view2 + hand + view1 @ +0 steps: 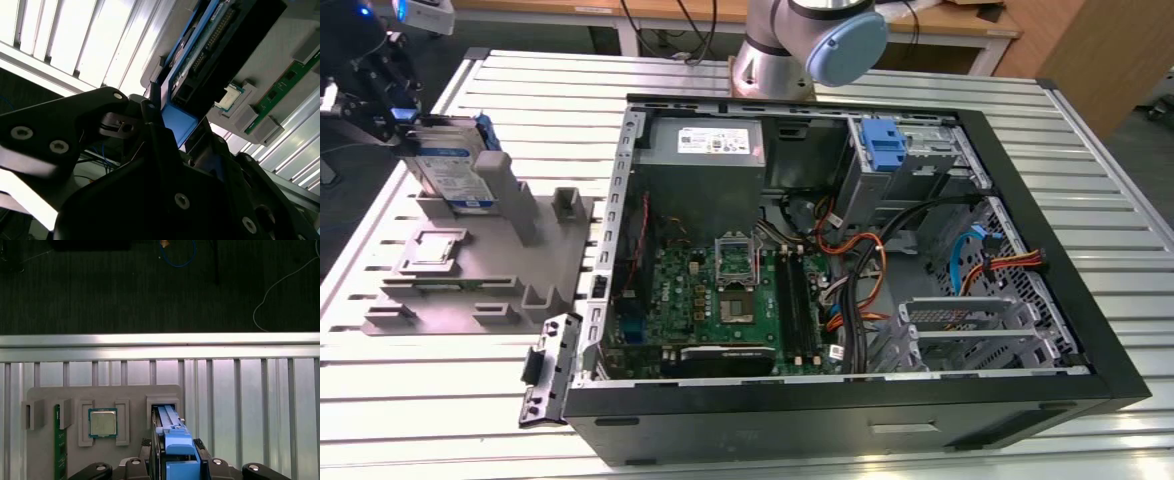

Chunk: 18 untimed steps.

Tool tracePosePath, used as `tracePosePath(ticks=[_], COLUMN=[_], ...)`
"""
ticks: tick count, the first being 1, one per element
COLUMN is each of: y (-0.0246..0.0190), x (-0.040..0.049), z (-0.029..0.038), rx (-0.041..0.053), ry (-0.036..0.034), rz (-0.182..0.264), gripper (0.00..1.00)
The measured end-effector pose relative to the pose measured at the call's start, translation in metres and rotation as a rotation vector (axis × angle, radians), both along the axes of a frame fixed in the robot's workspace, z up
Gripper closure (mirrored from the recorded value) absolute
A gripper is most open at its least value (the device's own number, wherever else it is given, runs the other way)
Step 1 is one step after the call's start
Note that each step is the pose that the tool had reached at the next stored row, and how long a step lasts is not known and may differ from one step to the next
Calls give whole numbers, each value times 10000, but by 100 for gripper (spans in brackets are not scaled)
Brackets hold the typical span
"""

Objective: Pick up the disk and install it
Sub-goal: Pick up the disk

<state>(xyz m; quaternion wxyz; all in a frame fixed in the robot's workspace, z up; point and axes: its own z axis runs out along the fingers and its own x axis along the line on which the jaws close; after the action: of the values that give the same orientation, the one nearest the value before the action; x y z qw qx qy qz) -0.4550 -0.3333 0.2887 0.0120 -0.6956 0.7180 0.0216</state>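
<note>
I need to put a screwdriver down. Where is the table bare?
Bare table slats lie in front of the grey fixture and beyond the computer case on the exterior view's right. Crowded: the fixture's far end, where the end effector is at the disk.

"Can you see the whole disk?"
"No. In the exterior view a grey post hides part of it."
"And the gripper?"
"The edge cuts it off there. In the second wrist view it covers much of the disk."
</note>
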Motion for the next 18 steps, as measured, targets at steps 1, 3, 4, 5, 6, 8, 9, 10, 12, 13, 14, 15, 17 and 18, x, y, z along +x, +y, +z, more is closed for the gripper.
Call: tracePosePath(ticks=[1, 3, 4, 5, 6, 8, 9, 10, 12, 13, 14, 15, 17, 18], y=[0, 0, 0, 0, 0, 0, 0, 0, 0, 0, 0, 0, 0, 0], x=[0, 0, 0, 0, 0, 0, 0, 0, 0, 0, 0, 0, 0, 0], z=[0, 0, 0, 0, 0, 0, 0, 0, 0, 0, 0, 0, 0, 0], rx=[0, -1, 0, 0, 0, 0, 0, 0, 0, 0, 0, 0, 0, 0], ry=[0, 1, 0, 0, 0, 0, 0, 0, 0, 0, 0, 0, 0, 0], rz=[0, -2, -2, -2, -3, -3, -6, -9, -10, -10, -11, -11, -12, -13], gripper=[56, 63, 63, 63, 63, 63, 63, 63, 63, 63, 63, 63, 63, 63])
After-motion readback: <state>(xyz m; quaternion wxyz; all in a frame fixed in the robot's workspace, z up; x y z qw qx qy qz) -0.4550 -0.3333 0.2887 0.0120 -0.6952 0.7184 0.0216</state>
